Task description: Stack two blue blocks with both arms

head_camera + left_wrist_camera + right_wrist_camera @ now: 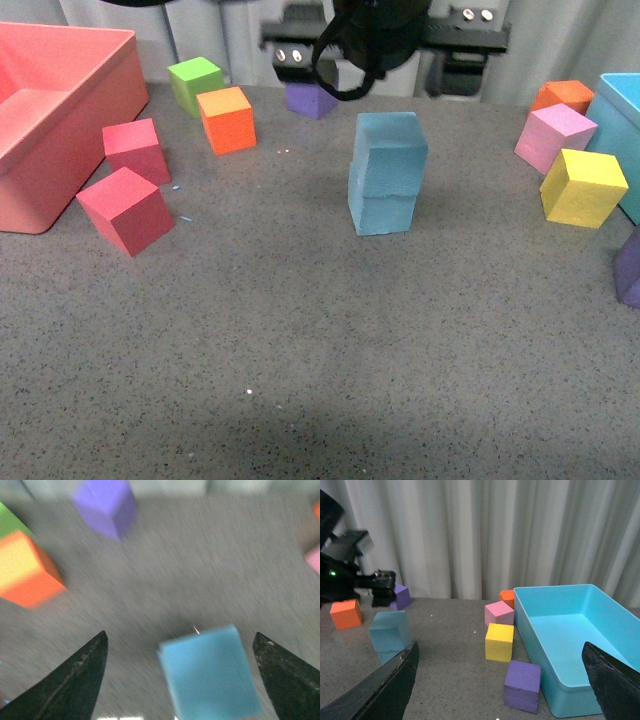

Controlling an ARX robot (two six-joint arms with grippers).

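The left end effector (pixel 180 680) hangs wide open above the stacked blue blocks (pixel 386 172), its fingers (pixel 75 680) clear of both sides.

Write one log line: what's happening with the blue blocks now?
stack: two sky-blue foam cubes stacked, top slightly askew | left gripper: open, above stack | right gripper: open, away
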